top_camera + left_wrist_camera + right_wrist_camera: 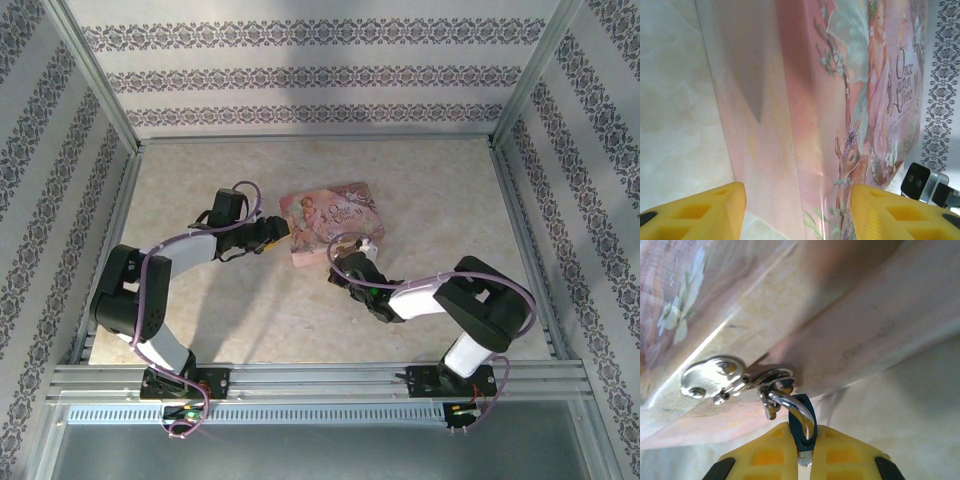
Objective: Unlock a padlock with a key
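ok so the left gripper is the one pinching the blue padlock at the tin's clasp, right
No, it is the right gripper that pinches the blue padlock, as the right wrist view shows; its shackle hooks through the clasp on the pink tin. The left gripper is open, its fingers both off the tin's left side.

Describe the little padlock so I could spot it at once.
Find the flat pink storybook tin in the middle of the table. On its side wall sits a silvery clasp; the padlock hangs from it, pinched by the right hand. It is the only blue-teal piece, with a silvery loop.
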